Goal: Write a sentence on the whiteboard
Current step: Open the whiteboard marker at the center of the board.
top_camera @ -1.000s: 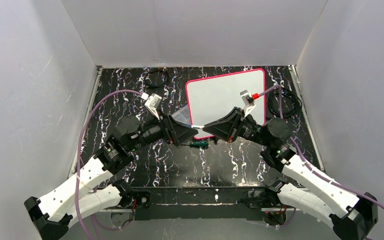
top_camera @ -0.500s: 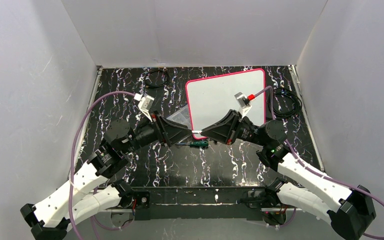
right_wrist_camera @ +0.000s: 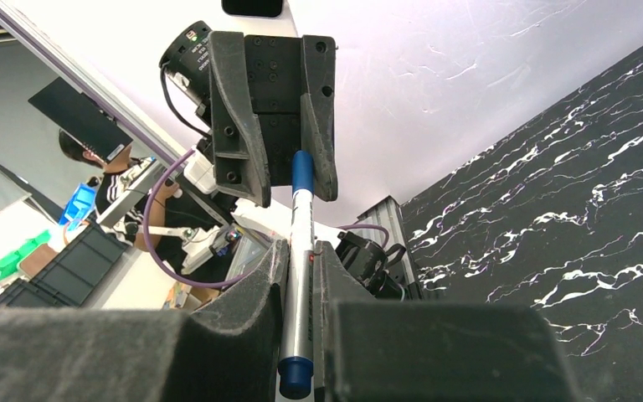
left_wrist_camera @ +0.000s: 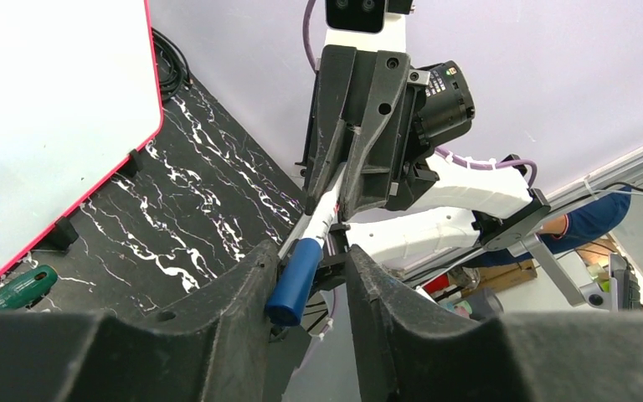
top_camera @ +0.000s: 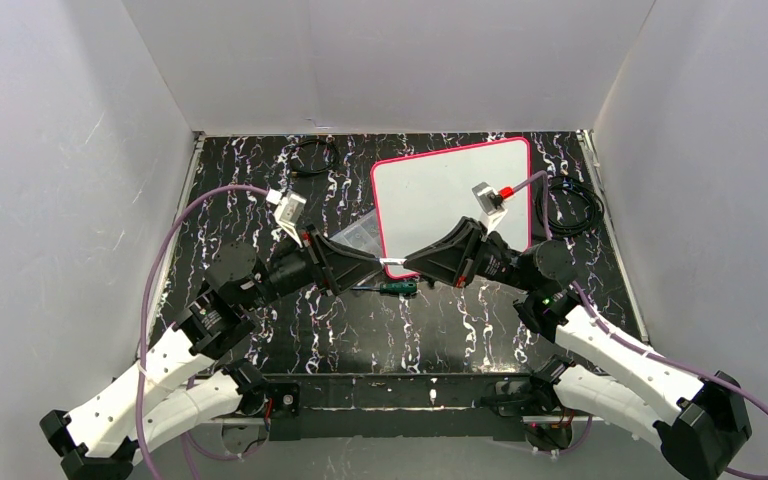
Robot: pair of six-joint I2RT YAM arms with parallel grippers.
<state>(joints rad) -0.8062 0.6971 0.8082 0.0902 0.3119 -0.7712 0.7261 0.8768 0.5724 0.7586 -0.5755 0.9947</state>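
Note:
The whiteboard [top_camera: 440,190] lies flat at the back right, pink-rimmed, and no sentence shows on its white face [left_wrist_camera: 50,126]. Both grippers meet tip to tip above the table in front of its near left corner. My right gripper [top_camera: 407,265] [right_wrist_camera: 301,251] is shut on the silver barrel of a marker [right_wrist_camera: 299,276]. The marker's blue cap [left_wrist_camera: 297,276] pokes between the fingers of my left gripper [top_camera: 380,262] [left_wrist_camera: 310,260]. The cap rests against one finger, and a gap shows to the other.
A green-handled screwdriver [top_camera: 397,287] lies on the black marbled table just under the grippers. A clear plastic box [top_camera: 360,235] sits left of the board. Black cable coils lie at the back right [top_camera: 572,205] and back centre [top_camera: 312,155]. White walls enclose three sides.
My left gripper's jaws have narrowed round the marker's cap. Both wrists have shifted slightly to the left. The right gripper keeps its hold on the marker.

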